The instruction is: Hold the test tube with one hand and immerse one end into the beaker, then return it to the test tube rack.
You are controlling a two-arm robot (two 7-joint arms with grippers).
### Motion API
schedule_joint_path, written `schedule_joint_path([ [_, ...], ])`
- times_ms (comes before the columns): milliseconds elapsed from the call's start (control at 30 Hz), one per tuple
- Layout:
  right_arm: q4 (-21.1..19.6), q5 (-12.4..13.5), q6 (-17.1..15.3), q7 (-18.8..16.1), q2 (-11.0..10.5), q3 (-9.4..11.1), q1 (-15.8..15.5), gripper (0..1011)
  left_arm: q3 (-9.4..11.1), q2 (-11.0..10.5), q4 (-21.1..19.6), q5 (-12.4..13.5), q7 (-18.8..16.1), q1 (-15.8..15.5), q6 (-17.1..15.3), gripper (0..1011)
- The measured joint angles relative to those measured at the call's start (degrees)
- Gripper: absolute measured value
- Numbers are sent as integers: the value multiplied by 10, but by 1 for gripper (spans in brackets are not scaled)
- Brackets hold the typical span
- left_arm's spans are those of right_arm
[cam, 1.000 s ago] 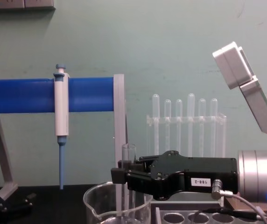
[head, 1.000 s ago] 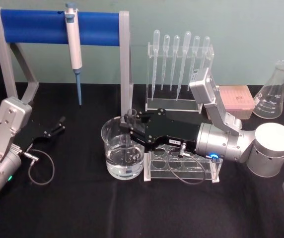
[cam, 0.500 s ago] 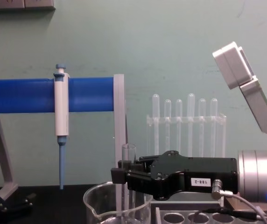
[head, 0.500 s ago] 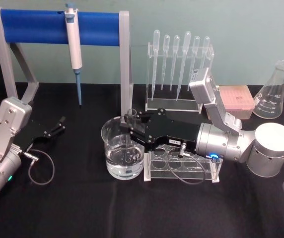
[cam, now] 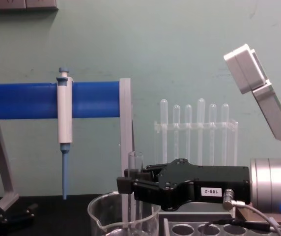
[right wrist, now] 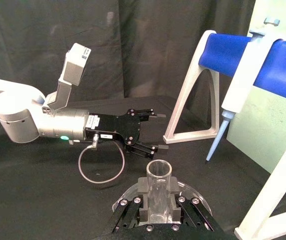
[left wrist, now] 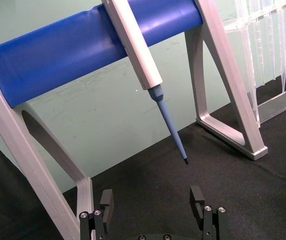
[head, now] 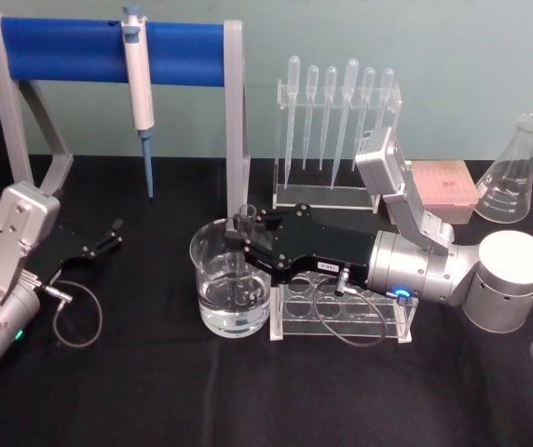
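My right gripper (head: 244, 238) reaches in from the right over the beaker (head: 212, 279) and is shut on the test tube (cam: 135, 164). The tube stands upright with its open rim (right wrist: 159, 170) above the fingers and its lower end down inside the beaker (cam: 103, 219), which holds clear water. In the right wrist view the tube sits between the black fingers (right wrist: 139, 206), above the beaker rim (right wrist: 128, 192). My left gripper (head: 108, 235) rests open on the black table at the left, empty (left wrist: 153, 202).
A clear tube rack (head: 341, 312) lies under the right arm, beside the beaker. Behind stand a blue-barred stand (head: 108, 51) with a hanging pipettor (head: 138, 88), a pipette rack (head: 336, 121), a pink box (head: 444, 186) and a conical flask (head: 513, 172).
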State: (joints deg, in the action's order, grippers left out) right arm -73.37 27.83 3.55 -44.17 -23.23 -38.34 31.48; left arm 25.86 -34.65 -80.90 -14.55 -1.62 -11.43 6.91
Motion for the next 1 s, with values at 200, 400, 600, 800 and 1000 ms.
schedule_joint_path([
  [200,0,0,0,0,0,0,0,242,0,0,0,0,0,0,0,1000],
  [400,0,0,0,0,0,0,0,241,0,0,0,0,0,0,0,1000],
  [600,0,0,0,0,0,0,0,242,0,0,0,0,0,0,0,1000],
  [800,0,0,0,0,0,0,0,242,0,0,0,0,0,0,0,1000],
  [1000,0,0,0,0,0,0,0,242,0,0,0,0,0,0,0,1000],
])
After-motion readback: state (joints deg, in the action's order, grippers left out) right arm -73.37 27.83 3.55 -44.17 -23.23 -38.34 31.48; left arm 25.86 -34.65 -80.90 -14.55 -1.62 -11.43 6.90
